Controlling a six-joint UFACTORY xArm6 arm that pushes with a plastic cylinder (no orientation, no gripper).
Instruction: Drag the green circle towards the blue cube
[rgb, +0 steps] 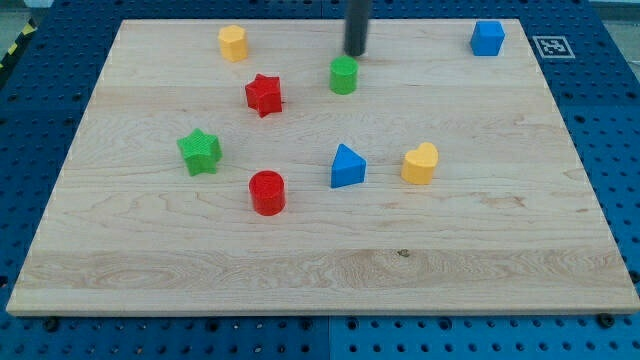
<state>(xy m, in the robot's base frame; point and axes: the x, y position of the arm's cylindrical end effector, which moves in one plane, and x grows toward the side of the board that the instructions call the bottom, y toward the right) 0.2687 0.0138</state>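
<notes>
1. My tip (356, 53) carries nothing, standing just beyond the green circle (343, 75), near the board's top edge
2. Blue cube (487, 38): top-right corner, well apart
3. Judged light, rigid, not prone to rolling off; push its left flank squarely

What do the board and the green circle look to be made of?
The board looks like pale wood with a matte finish: grain lines and plank seams show. The green circle, just beside my tip, is probably plastic, possibly 3D-printed: uniform colour, faint ridging.
</notes>
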